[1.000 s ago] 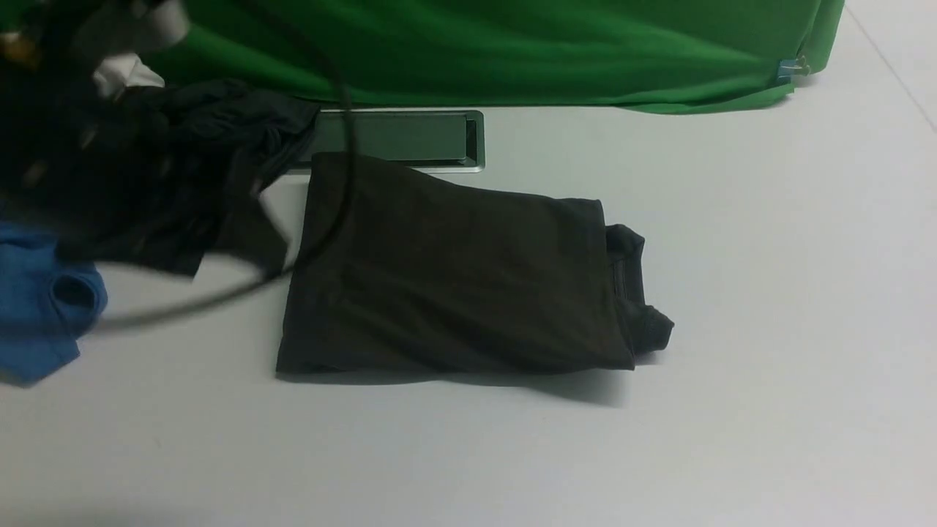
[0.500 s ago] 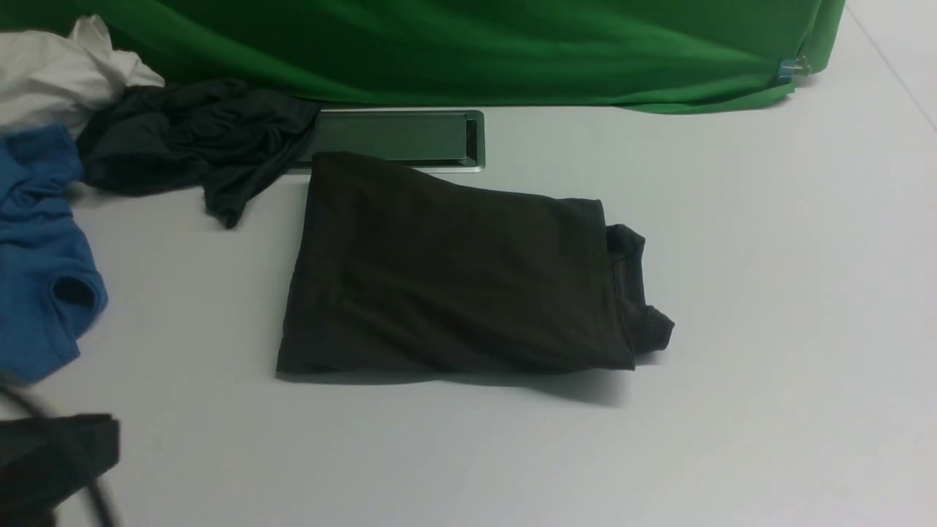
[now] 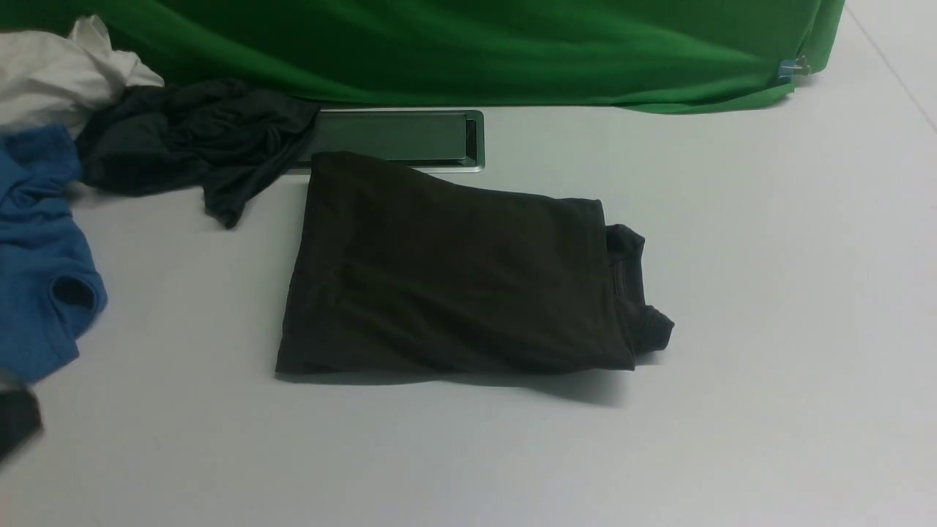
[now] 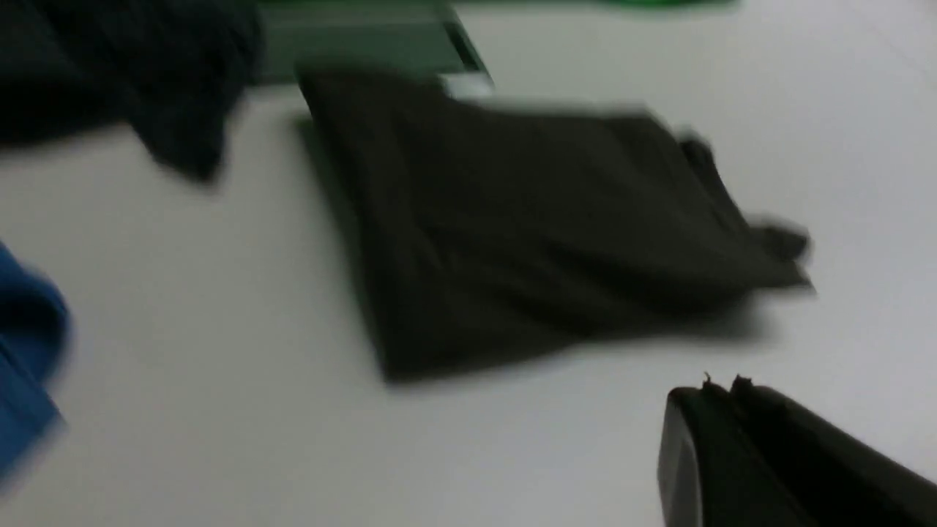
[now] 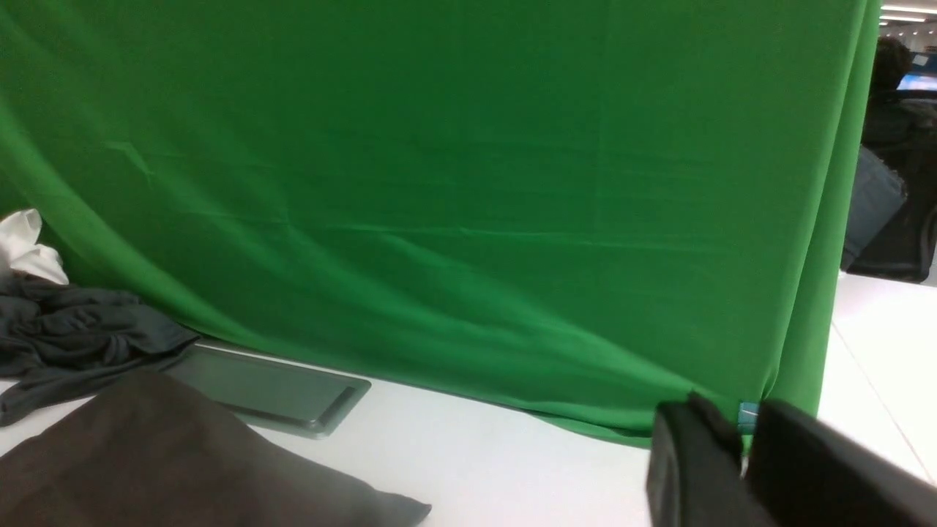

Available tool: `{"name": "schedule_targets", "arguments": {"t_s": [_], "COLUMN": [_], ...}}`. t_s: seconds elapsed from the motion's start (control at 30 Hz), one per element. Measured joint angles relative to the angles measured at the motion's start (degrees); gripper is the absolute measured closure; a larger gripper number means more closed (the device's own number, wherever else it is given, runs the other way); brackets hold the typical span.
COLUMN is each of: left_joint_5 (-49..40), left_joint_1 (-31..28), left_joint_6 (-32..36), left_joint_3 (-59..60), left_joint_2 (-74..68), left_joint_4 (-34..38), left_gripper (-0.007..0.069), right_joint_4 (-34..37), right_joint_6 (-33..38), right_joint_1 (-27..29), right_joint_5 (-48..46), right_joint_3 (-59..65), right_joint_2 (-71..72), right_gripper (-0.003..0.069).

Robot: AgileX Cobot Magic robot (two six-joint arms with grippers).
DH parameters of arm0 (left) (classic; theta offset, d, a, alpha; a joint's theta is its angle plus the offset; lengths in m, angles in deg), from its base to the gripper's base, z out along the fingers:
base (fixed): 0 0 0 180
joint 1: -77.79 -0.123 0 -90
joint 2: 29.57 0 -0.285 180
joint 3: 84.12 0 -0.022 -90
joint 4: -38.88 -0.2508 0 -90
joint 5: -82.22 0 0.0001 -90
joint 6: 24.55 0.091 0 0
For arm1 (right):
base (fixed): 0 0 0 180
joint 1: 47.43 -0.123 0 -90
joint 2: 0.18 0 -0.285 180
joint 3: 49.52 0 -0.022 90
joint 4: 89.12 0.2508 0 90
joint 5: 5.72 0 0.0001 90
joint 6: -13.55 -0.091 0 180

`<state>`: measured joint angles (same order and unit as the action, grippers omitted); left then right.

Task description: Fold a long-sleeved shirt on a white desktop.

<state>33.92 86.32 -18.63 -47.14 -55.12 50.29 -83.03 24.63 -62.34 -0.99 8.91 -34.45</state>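
Observation:
The long-sleeved shirt (image 3: 454, 271) lies folded into a dark brown-grey rectangle in the middle of the white desktop (image 3: 768, 293), its collar end bunched at the right. The left wrist view shows the shirt (image 4: 527, 227) blurred, with my left gripper (image 4: 721, 384) shut and empty over bare desktop, well short of it. Only a dark blur of the left arm (image 3: 15, 421) shows at the front view's lower left edge. My right gripper (image 5: 747, 428) hangs above the desktop, fingers a narrow gap apart, holding nothing. The shirt (image 5: 146, 454) lies off to its side.
A black-teal garment (image 3: 190, 139), a blue garment (image 3: 36, 256) and a white cloth (image 3: 58, 66) are heaped at the far left. The green cloth (image 3: 476, 51) hangs along the back, and a blue clip (image 3: 787, 69) sits at its corner. The grey cable slot (image 3: 395, 139) lies just behind the shirt.
My left arm has swept from over the heaped garments down to the lower left corner, almost out of the front view. The shirt has not moved.

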Motion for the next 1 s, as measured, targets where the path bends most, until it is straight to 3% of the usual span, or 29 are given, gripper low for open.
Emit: {"name": "schedule_targets", "arguments": {"t_s": [0.2, 0.37, 0.6, 1.0], "left_joint_5": [23.1, 31.48, 33.39, 33.5], "left_joint_1": [-0.83, -4.89, -7.92, -4.9], "left_joint_6": [2.3, 2.55, 2.55, 2.55], "left_joint_3": [10.28, 22.77, 39.58, 40.63], "left_joint_2": [7.29, 14.54, 17.71, 17.87], "left_joint_4": [-5.04, -9.97, -11.41, -10.06], "left_gripper": [0.0608, 0.0608, 0.0608, 0.0606], "right_joint_4": [0.0, 0.0, 0.0, 0.0], "right_joint_6": [0.0, 0.0, 0.0, -0.01], "right_joint_1": [0.0, 0.0, 0.0, 0.0], "right_joint_5": [0.0, 0.0, 0.02, 0.02], "right_joint_3": [0.0, 0.0, 0.0, 0.06], "right_joint_2": [0.0, 0.0, -0.04, -0.04], "right_gripper": [0.0519, 0.0505, 0.0489, 0.047]}}
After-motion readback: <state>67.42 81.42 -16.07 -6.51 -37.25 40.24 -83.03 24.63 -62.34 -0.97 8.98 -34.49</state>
